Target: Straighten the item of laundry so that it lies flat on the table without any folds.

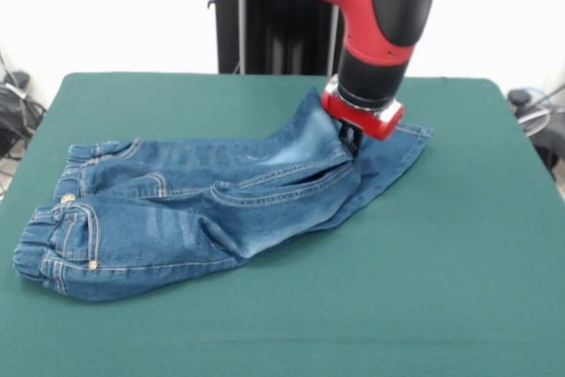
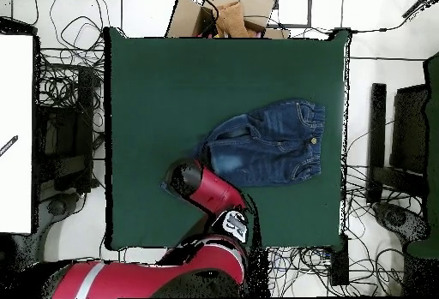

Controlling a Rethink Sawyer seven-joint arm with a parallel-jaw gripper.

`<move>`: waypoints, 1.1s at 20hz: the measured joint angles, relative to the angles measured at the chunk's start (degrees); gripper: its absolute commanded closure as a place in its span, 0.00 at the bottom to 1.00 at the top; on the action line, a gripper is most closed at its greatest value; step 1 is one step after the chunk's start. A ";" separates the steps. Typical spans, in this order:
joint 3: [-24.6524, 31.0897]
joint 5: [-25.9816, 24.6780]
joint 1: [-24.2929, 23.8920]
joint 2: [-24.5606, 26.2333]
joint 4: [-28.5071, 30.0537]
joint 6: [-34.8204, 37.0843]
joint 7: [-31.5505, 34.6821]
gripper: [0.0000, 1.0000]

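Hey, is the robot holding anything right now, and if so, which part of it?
It can't be told for sure. The gripper is down on the jeans at the leg-hem end, with its tip buried in the raised fabric.

- Front view: low, close, across the table (image 1: 459, 289), facing the arm (image 1: 380, 6).
- Overhead view: high, straight down, whole table.
- Shared: table, jeans (image 1: 203, 209), arm.

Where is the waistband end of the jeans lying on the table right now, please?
In the front view the waistband lies at the left, near the table's left edge, far from the gripper at the leg ends. Overhead it points toward the right edge.
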 measured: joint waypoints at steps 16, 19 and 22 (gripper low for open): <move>-5.11 8.08 4.84 4.13 -6.66 3.63 1.14 1.00; -5.85 9.02 5.72 4.71 -7.48 4.11 1.62 1.00; -6.79 9.75 6.71 5.19 -8.11 4.11 2.61 1.00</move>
